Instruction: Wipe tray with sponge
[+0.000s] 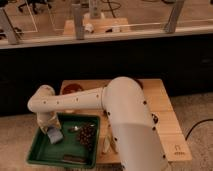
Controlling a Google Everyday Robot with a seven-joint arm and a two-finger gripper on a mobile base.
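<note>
The dark-green tray [37, 151] sits at the table's front left corner. My white arm reaches from the lower right across to the left and bends down into the tray. The gripper [51, 129] is at the tray's back left part, holding the blue-grey sponge [55, 135] at its tip. A dark cluster of small brown pieces [86, 135] lies in the tray to the right of the sponge, and a dark strip [74, 159] lies near the tray's front edge.
A wooden table [165, 112] holds the tray. A round brown bowl [71, 89] stands behind the tray. Pale long items [109, 144] lie just right of the tray. A dark counter with glass panels runs behind.
</note>
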